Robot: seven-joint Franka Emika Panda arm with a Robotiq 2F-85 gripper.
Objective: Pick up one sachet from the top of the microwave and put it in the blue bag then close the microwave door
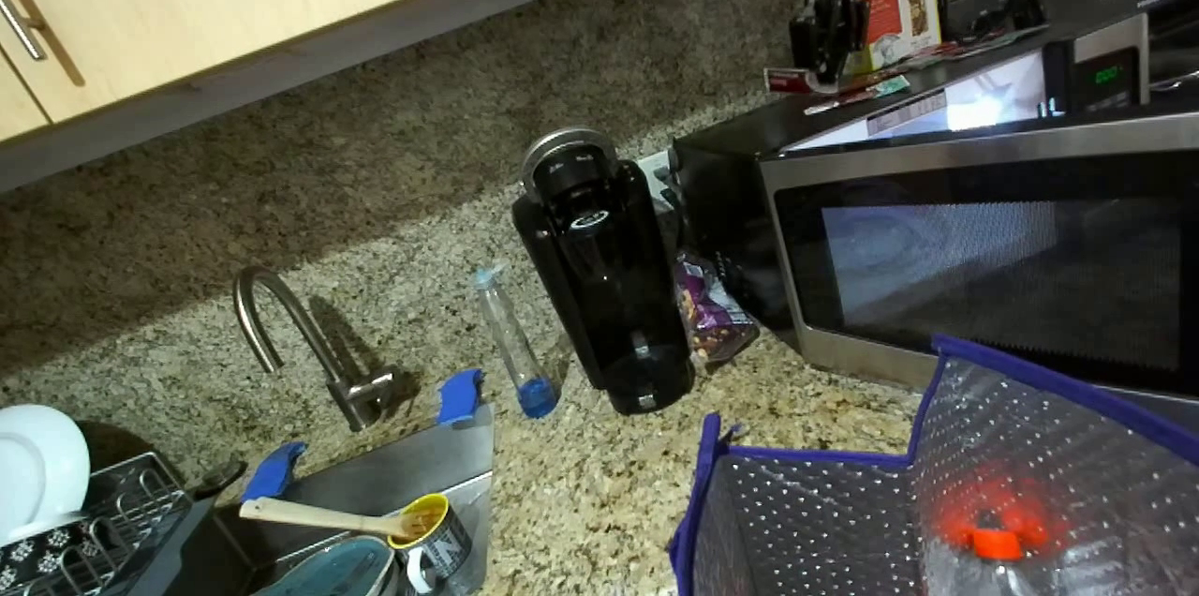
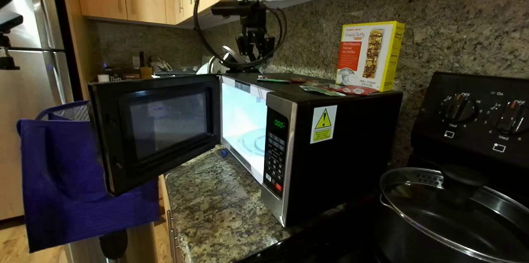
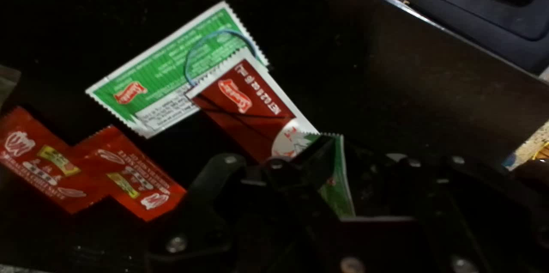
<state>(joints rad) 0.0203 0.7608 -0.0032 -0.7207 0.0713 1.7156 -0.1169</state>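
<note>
Pincer pressed together, seemingly pinching a mostly red sachet over the microwave, so the pick looks made. Left to do: the drop into the blue bag, then closing the microwave door, which stands open.

In an exterior view the camera, tilted, faces the speckled backsplash from before the microwave. In an exterior view it stands beside the microwave, near its control panel, facing the refrigerator. Both exterior views share the microwave door. The wrist view peers down from close above the microwave.
</note>
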